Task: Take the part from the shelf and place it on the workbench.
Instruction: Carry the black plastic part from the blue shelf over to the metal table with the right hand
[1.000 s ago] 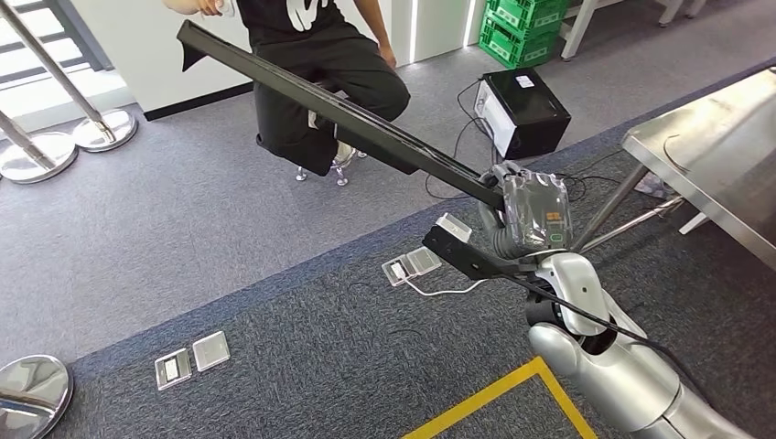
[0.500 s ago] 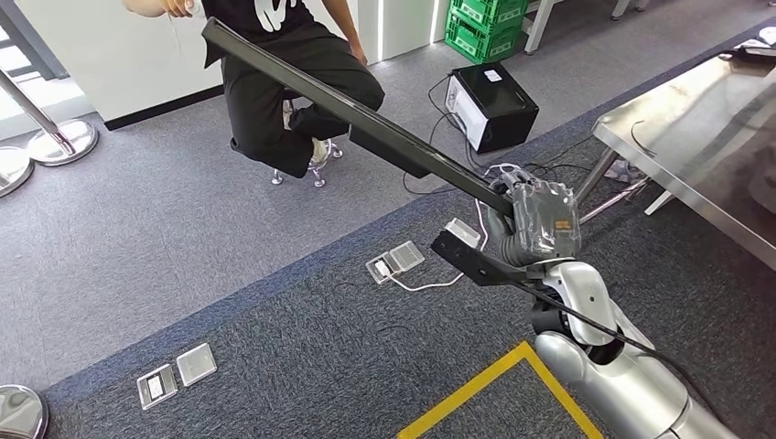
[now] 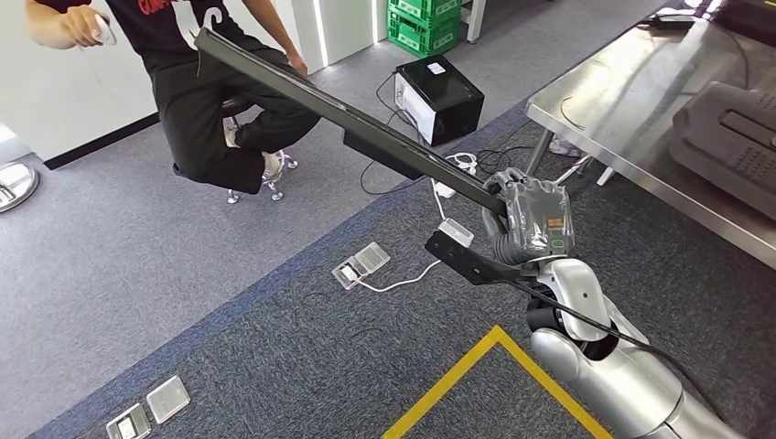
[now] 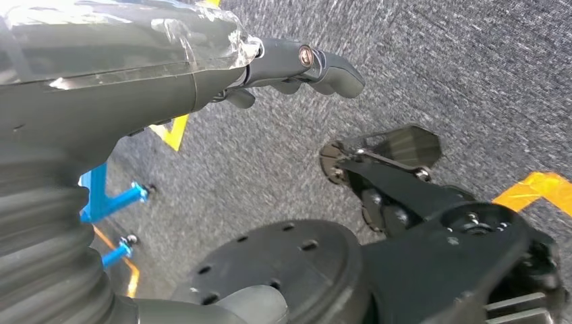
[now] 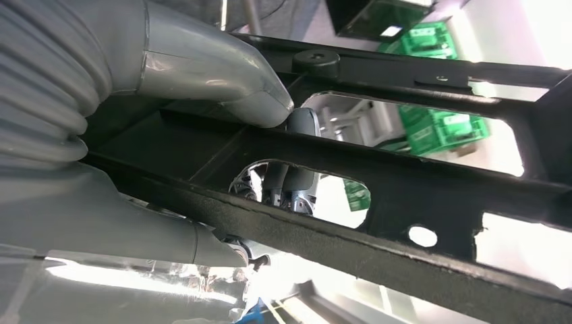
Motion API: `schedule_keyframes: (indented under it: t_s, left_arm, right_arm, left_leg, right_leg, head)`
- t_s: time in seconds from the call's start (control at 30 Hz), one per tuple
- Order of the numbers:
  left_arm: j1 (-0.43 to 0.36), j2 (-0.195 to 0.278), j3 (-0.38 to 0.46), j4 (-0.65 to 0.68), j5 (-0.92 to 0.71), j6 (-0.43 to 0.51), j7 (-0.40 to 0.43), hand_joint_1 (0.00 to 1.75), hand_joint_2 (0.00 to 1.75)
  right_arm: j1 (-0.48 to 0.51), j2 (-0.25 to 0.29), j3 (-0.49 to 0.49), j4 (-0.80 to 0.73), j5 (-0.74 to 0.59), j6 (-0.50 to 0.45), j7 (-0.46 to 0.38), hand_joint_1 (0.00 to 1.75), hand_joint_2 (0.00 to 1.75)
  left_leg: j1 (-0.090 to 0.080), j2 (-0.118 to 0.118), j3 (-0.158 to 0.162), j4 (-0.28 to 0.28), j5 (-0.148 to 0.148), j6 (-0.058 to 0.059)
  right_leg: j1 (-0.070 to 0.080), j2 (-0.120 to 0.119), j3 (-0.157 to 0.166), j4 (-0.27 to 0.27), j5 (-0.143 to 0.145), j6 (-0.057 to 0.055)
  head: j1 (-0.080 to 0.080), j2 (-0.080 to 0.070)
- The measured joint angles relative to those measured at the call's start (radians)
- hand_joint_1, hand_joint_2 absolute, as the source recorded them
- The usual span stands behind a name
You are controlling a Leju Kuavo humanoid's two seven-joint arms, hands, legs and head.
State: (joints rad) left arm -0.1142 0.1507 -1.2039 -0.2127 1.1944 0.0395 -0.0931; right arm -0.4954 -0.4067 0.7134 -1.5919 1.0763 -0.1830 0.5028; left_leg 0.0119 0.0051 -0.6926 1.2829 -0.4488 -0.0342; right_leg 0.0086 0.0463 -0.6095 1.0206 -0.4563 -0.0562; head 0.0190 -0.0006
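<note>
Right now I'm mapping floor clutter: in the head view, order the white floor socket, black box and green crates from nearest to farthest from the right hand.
From the right hand:
1. White floor socket, on the carpet to its left.
2. Black box, beyond, by the cables.
3. Green crates, farthest, at the wall.

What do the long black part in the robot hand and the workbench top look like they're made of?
Long black part: probably moulded plastic or painted metal; matt black with cut-out openings, held by the right robot hand.
Workbench: looks like brushed stainless steel, silver and reflective.
</note>
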Motion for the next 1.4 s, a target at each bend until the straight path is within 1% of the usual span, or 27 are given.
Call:
schedule_keyframes:
  t_s: [0.03, 0.1, 0.17, 0.23, 0.3, 0.37, 0.43, 0.47, 0.5, 0.57, 0.6, 0.63, 0.73, 0.8, 0.83, 0.9, 0.93, 0.97, 1.0, 1.03, 1.1, 1.13, 1.17, 1.23, 1.3, 1.33, 1.4]
  left_arm:
    - [0.0, 0.0, 0.0, 0.0, 0.0, 0.0, 0.0, 0.0, 1.75]
    - [-0.001, 0.0, 0.0, 0.0, 0.0, 0.0, 0.0, 0.0, 1.75]
    - [-0.002, 0.0, 0.0, 0.0, -0.002, 0.0, 0.0, 0.0, 1.75]
    - [-0.002, 0.0, 0.0, 0.0, -0.005, 0.0, 0.0, 0.0, 1.75]
    - [-0.004, 0.0, 0.001, 0.0, -0.009, 0.0, -0.002, 0.0, 1.75]
    - [-0.003, 0.0, 0.001, 0.0, -0.012, 0.0, -0.003, 0.0, 1.75]
    - [-0.001, 0.0, 0.001, 0.0, -0.013, 0.0, -0.003, 0.0, 1.75]
    - [-0.001, 0.0, 0.001, 0.0, -0.013, 0.0, -0.003, 0.0, 1.75]
    - [-0.001, 0.0, 0.001, 0.0, -0.014, 0.0, -0.003, 0.0, 1.75]
    - [-0.002, 0.0, 0.001, 0.0, -0.017, 0.0, -0.003, 0.0, 1.75]
    - [-0.002, 0.0, 0.001, 0.0, -0.018, 0.0, -0.004, 0.0, 1.75]
    - [-0.003, 0.0, 0.001, 0.0, -0.018, 0.0, -0.004, 0.0, 1.75]
    - [-0.004, 0.0, 0.001, 0.0, -0.019, -0.002, -0.006, 0.0, 1.75]
    - [-0.005, 0.0, 0.001, 0.0, -0.019, -0.005, -0.007, 0.0, 1.75]
    - [-0.006, 0.0, 0.001, 0.0, -0.019, -0.006, -0.007, 0.0, 1.75]
    - [-0.004, 0.0, 0.001, 0.0, -0.018, -0.008, -0.008, 0.0, 1.75]
    - [-0.003, 0.0, 0.001, 0.0, -0.018, -0.008, -0.008, 0.0, 1.75]
    - [-0.001, 0.0, 0.001, 0.0, -0.018, -0.008, -0.008, 0.0, 1.75]
    - [-0.001, 0.0, 0.001, 0.0, -0.017, -0.009, -0.008, 0.0, 1.75]
    - [-0.001, 0.0, 0.001, 0.0, -0.017, -0.009, -0.008, 0.0, 1.75]
    - [-0.001, 0.001, 0.001, 0.001, -0.017, -0.009, -0.008, 0.0, 1.75]
    - [-0.001, 0.001, 0.001, 0.001, -0.015, -0.009, -0.008, 0.0, 1.75]
    - [-0.001, 0.001, 0.001, 0.001, -0.014, -0.009, -0.008, 0.0, 1.75]
    - [-0.003, 0.001, 0.001, 0.001, -0.012, -0.009, -0.008, 0.0, 1.75]
    - [-0.005, 0.001, 0.001, 0.001, -0.011, -0.009, -0.008, 0.0, 1.75]
    - [-0.006, 0.001, 0.001, 0.001, -0.011, -0.009, -0.008, 0.0, 1.75]
    - [-0.004, 0.001, 0.002, 0.001, -0.01, -0.009, -0.008, 0.0, 1.75]
  right_arm:
    - [0.0, 0.0, 0.0, 0.0, 0.001, 0.0, 0.0, 1.75, 1.75]
    - [-0.001, 0.0, 0.0, 0.0, 0.002, 0.0, 0.001, 1.75, 1.75]
    - [-0.001, 0.0, 0.0, 0.0, 0.003, 0.0, 0.002, 1.75, 1.75]
    - [0.001, -0.001, 0.0, 0.0, 0.004, -0.001, 0.002, 1.75, 1.75]
    - [0.002, -0.004, -0.001, 0.0, 0.006, -0.002, 0.004, 1.75, 1.75]
    - [0.004, -0.007, -0.002, 0.0, 0.007, -0.003, 0.007, 1.75, 1.75]
    - [0.009, -0.008, -0.002, 0.0, 0.007, -0.003, 0.009, 1.75, 1.75]
    - [0.012, -0.009, -0.002, 0.0, 0.007, -0.003, 0.01, 1.75, 1.75]
    - [0.013, -0.01, -0.002, 0.0, 0.008, -0.003, 0.01, 1.75, 1.75]
    - [0.015, -0.011, -0.002, 0.0, 0.008, -0.003, 0.011, 1.75, 1.75]
    - [0.015, -0.011, -0.002, 0.0, 0.009, -0.003, 0.011, 1.75, 1.75]
    - [0.015, -0.011, -0.002, -0.001, 0.01, -0.004, 0.012, 1.75, 1.75]
    - [0.015, -0.014, -0.003, -0.002, 0.011, -0.004, 0.015, 1.75, 1.75]
    - [0.013, -0.015, -0.005, -0.003, 0.012, -0.003, 0.015, 1.75, 1.75]
    - [0.012, -0.015, -0.006, -0.004, 0.013, -0.003, 0.015, 1.75, 1.75]
    - [0.011, -0.015, -0.006, -0.004, 0.013, -0.003, 0.015, 1.75, 1.75]
    - [0.011, -0.015, -0.006, -0.004, 0.013, -0.003, 0.014, 1.75, 1.75]
    - [0.012, -0.014, -0.006, -0.004, 0.013, -0.003, 0.013, 1.75, 1.75]
    - [0.012, -0.014, -0.006, -0.004, 0.014, -0.003, 0.011, 1.75, 1.75]
    - [0.011, -0.014, -0.006, -0.004, 0.014, -0.003, 0.01, 1.75, 1.75]
    - [0.011, -0.014, -0.006, -0.004, 0.014, -0.004, 0.01, 1.75, 1.75]
    - [0.01, -0.014, -0.006, -0.004, 0.015, -0.004, 0.01, 1.75, 1.75]
    - [0.009, -0.014, -0.006, -0.004, 0.015, -0.004, 0.009, 1.75, 1.75]
    - [0.008, -0.013, -0.006, -0.004, 0.015, -0.004, 0.007, 1.75, 1.75]
    - [0.007, -0.014, -0.006, -0.004, 0.015, -0.004, 0.006, 1.75, 1.75]
    - [0.005, -0.014, -0.006, -0.004, 0.015, -0.004, 0.005, 1.75, 1.75]
    - [0.003, -0.013, -0.006, -0.003, 0.015, -0.004, 0.004, 1.75, 1.75]
  left_leg:
    - [0.001, -0.009, 0.029, -0.068, 0.04, 0.002]
    - [0.003, -0.042, 0.079, -0.189, 0.087, 0.007]
    - [0.002, -0.058, 0.094, -0.23, 0.091, 0.013]
    - [0.001, -0.041, 0.1, -0.241, 0.096, 0.022]
    - [0.003, -0.024, 0.109, -0.254, 0.103, 0.034]
    - [0.003, -0.007, 0.112, -0.26, 0.107, 0.04]
    - [0.002, 0.011, 0.112, -0.26, 0.106, 0.041]
    - [0.003, 0.02, 0.112, -0.26, 0.105, 0.04]
    - [0.003, 0.028, 0.113, -0.259, 0.103, 0.037]
    - [0.005, 0.044, 0.117, -0.257, 0.098, 0.029]
    - [0.004, 0.05, 0.119, -0.255, 0.094, 0.024]
    - [0.003, 0.055, 0.12, -0.254, 0.092, 0.018]
    - [0.005, 0.07, 0.125, -0.254, 0.087, -0.002]
    - [0.01, 0.053, 0.118, -0.223, 0.062, -0.011]
    - [0.011, 0.038, 0.1, -0.178, 0.034, -0.013]
    - [0.009, 0.012, 0.039, -0.047, -0.028, -0.01]
    - [0.007, 0.007, 0.01, 0.01, -0.046, -0.008]
    - [0.006, 0.004, -0.006, 0.035, -0.046, -0.005]
    - [0.004, 0.002, -0.005, 0.025, -0.026, 0.0]
    - [0.001, -0.003, 0.012, -0.021, 0.009, 0.006]
    - [-0.003, -0.034, 0.064, -0.156, 0.079, 0.018]
    - [-0.004, -0.047, 0.082, -0.205, 0.098, 0.022]
    - [-0.005, -0.056, 0.092, -0.233, 0.104, 0.024]
    - [-0.006, -0.045, 0.096, -0.245, 0.104, 0.028]
    - [-0.005, -0.028, 0.102, -0.258, 0.11, 0.037]
    - [-0.003, -0.02, 0.105, -0.265, 0.113, 0.041]
    - [-0.004, -0.004, 0.107, -0.269, 0.115, 0.045]
  right_leg:
    - [0.0, 0.01, 0.0, 0.004, -0.002, 0.001]
    - [0.0, 0.028, -0.005, 0.013, -0.006, 0.007]
    - [-0.005, 0.045, -0.012, 0.017, -0.005, 0.017]
    - [-0.01, 0.054, -0.016, 0.017, -0.003, 0.027]
    - [-0.008, 0.023, -0.033, 0.054, -0.028, 0.036]
    - [-0.01, -0.021, -0.083, 0.164, -0.086, 0.044]
    - [-0.018, -0.035, -0.138, 0.274, -0.124, 0.052]
    - [-0.022, -0.038, -0.145, 0.286, -0.118, 0.055]
    - [-0.026, -0.042, -0.132, 0.256, -0.092, 0.059]
    - [-0.028, -0.066, -0.065, 0.118, -0.028, 0.063]
    - [-0.026, -0.076, -0.037, 0.057, -0.008, 0.061]
    - [-0.022, -0.082, -0.021, 0.022, 0.0, 0.057]
    - [-0.014, -0.062, -0.019, 0.01, -0.001, 0.037]
    - [-0.015, -0.049, -0.016, 0.005, 0.002, 0.024]
    - [-0.016, -0.043, -0.014, 0.003, 0.003, 0.018]
    - [-0.011, -0.031, -0.014, 0.003, 0.002, 0.009]
    - [-0.008, -0.022, -0.014, 0.004, 0.002, 0.006]
    - [-0.005, -0.012, -0.013, 0.004, 0.002, 0.005]
    - [-0.003, -0.002, -0.012, 0.005, 0.002, 0.005]
    - [-0.002, 0.008, -0.011, 0.005, 0.002, 0.004]
    - [0.0, 0.026, -0.012, 0.008, 0.001, 0.006]
    - [0.0, 0.034, -0.014, 0.01, 0.001, 0.008]
    - [-0.001, 0.041, -0.017, 0.011, 0.001, 0.011]
    - [-0.004, 0.056, -0.02, 0.01, 0.003, 0.022]
    - [-0.003, 0.041, -0.029, 0.031, -0.012, 0.032]
    - [-0.002, 0.022, -0.045, 0.066, -0.034, 0.036]
    - [-0.006, -0.019, -0.099, 0.182, -0.093, 0.045]
  head:
    - [-0.003, 0.0]
    - [-0.009, 0.0]
    - [-0.009, 0.0]
    - [-0.01, 0.0]
    - [-0.005, 0.0]
    - [0.009, 0.0]
    - [0.018, 0.0]
    - [0.022, 0.0]
    - [0.025, 0.0]
    - [0.035, 0.0]
    - [0.039, 0.0]
    - [0.041, 0.0]
    - [0.037, 0.0]
    - [0.029, 0.0]
    - [0.024, 0.0]
    - [0.01, 0.0]
    - [0.005, 0.0]
    - [0.0, 0.0]
    - [-0.004, 0.0]
    - [-0.007, 0.0]
    - [-0.013, 0.0]
    - [-0.014, 0.0]
    - [-0.014, 0.0]
    - [-0.013, 0.0]
    - [-0.011, 0.0]
    - [-0.006, 0.0]
    - [0.007, 0.0]
